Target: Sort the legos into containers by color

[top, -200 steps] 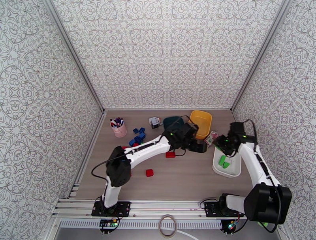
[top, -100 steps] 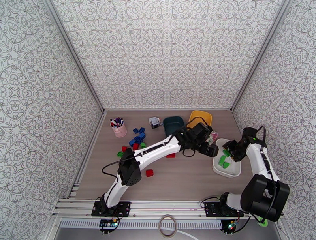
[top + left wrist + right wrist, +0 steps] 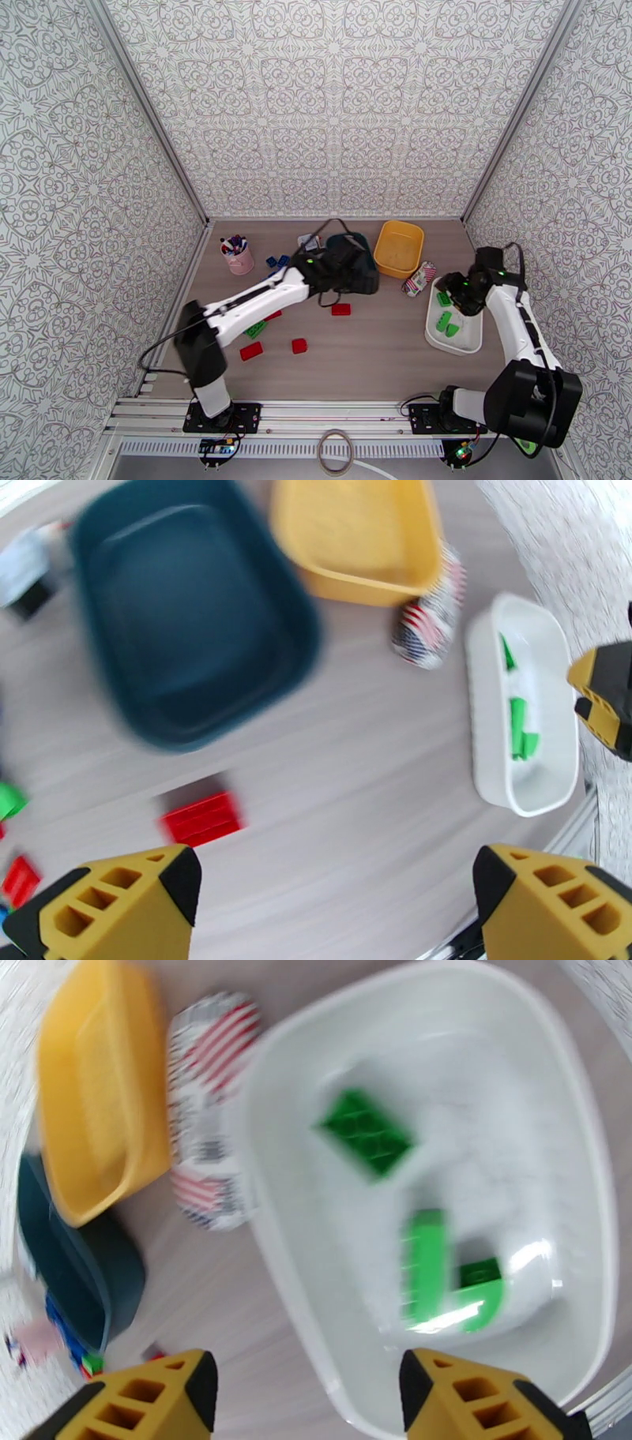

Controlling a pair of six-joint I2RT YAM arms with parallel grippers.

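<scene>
My left gripper [image 3: 365, 278] hangs open over the dark teal container [image 3: 353, 238], nothing between its fingers [image 3: 110, 906]. The left wrist view looks down on the bare teal container [image 3: 189, 622], the yellow container [image 3: 355, 535] and a red lego [image 3: 201, 818]. My right gripper [image 3: 449, 290] stands open above the far end of the white container [image 3: 466, 338], which holds three green legos [image 3: 366, 1132] [image 3: 423, 1272] [image 3: 478, 1295]. Red legos [image 3: 340, 309] [image 3: 299, 345] [image 3: 251, 350], a green one [image 3: 254, 330] and blue ones [image 3: 271, 260] lie on the table.
A pink cup with pens [image 3: 237, 254] stands at the back left, a white-grey gadget [image 3: 308, 241] beside the teal tub. A striped wrapper [image 3: 419, 278] lies between the yellow container [image 3: 399, 249] and the white one. Patterned walls close in three sides.
My right gripper opened and let a green lego go into the white container. My left arm swung back from near the white container to above the teal one.
</scene>
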